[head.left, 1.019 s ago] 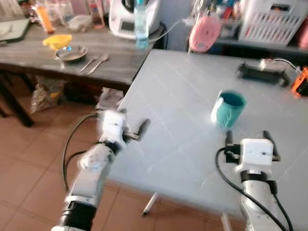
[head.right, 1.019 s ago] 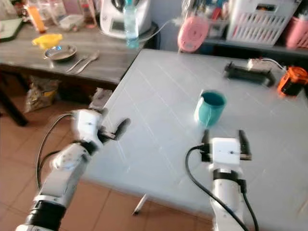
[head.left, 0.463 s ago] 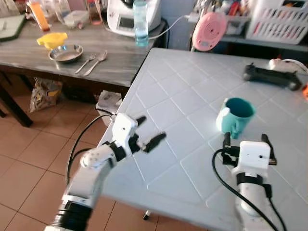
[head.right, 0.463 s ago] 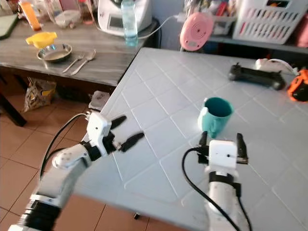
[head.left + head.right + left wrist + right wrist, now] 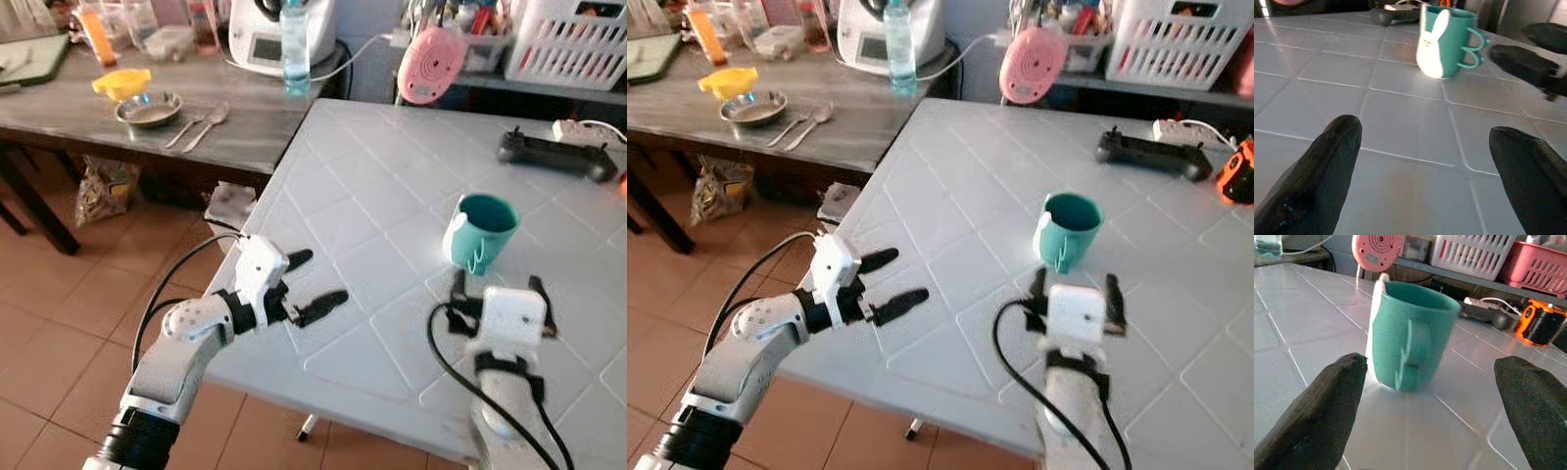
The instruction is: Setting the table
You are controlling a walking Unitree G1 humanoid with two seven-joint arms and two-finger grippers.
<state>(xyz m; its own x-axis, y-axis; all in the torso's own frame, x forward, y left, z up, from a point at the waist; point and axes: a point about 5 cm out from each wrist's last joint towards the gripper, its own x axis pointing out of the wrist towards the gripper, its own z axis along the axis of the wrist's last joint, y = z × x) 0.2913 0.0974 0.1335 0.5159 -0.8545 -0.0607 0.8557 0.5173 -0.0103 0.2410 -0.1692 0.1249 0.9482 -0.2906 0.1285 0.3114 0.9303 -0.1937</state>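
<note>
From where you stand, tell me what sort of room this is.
Probably a home kitchen or dining area. A white kitchen appliance stands on the dark wooden side table near a steel bowl and cutlery, and a teal mug sits on the pale tiled table.

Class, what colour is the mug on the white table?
Teal, with a white rabbit shape on its side; the mug shows best in the left wrist view.
</note>
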